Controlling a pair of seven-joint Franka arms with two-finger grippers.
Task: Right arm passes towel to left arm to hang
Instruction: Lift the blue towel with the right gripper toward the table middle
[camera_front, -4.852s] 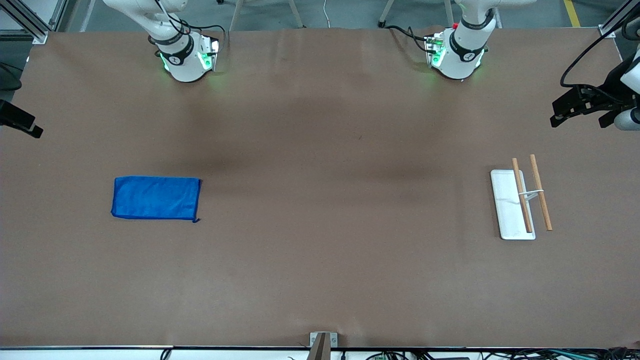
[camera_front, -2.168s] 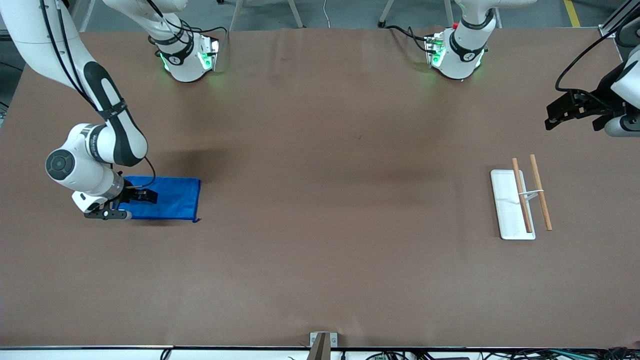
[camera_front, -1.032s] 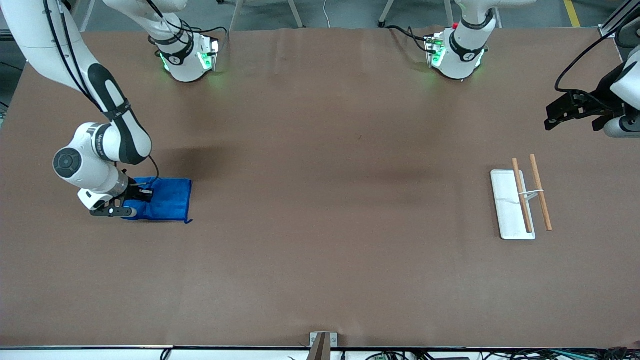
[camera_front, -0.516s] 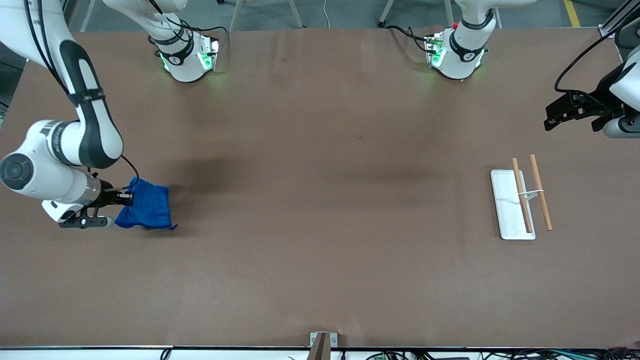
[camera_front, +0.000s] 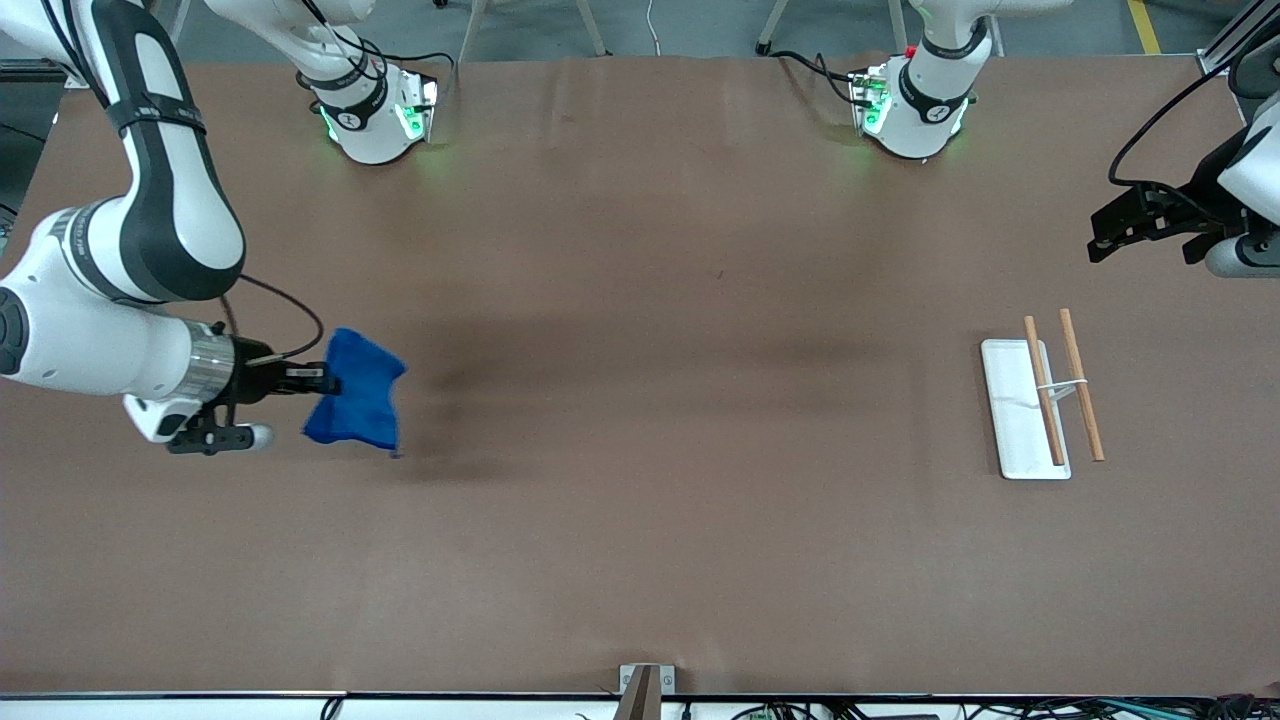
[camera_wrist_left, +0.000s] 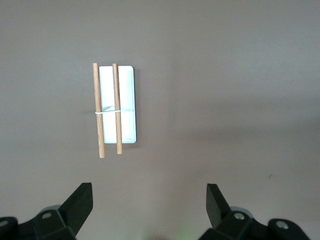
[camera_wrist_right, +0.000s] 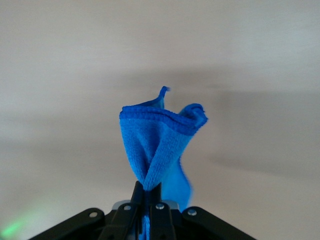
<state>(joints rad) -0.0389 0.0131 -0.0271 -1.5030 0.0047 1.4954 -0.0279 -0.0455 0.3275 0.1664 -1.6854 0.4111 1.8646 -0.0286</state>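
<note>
The blue towel (camera_front: 358, 403) hangs bunched in the air over the table at the right arm's end, pinched at one edge by my right gripper (camera_front: 322, 380), which is shut on it. In the right wrist view the towel (camera_wrist_right: 157, 145) rises folded from the closed fingers (camera_wrist_right: 142, 192). My left gripper (camera_front: 1110, 238) waits open and empty, high over the left arm's end of the table; its two fingertips (camera_wrist_left: 82, 195) stand wide apart in the left wrist view. The rack (camera_front: 1060, 385), two wooden rods over a white base, lies below it and shows in the left wrist view (camera_wrist_left: 109, 107).
The brown table (camera_front: 640, 400) is bare between the towel and the rack. The arm bases (camera_front: 375, 110) stand along the edge farthest from the front camera. A small metal bracket (camera_front: 645, 685) sits at the nearest edge.
My right arm came in, shut on the flat towel's end and lifted it off the table, bunching it, and now carries it toward the table's middle. The left arm has barely moved.
</note>
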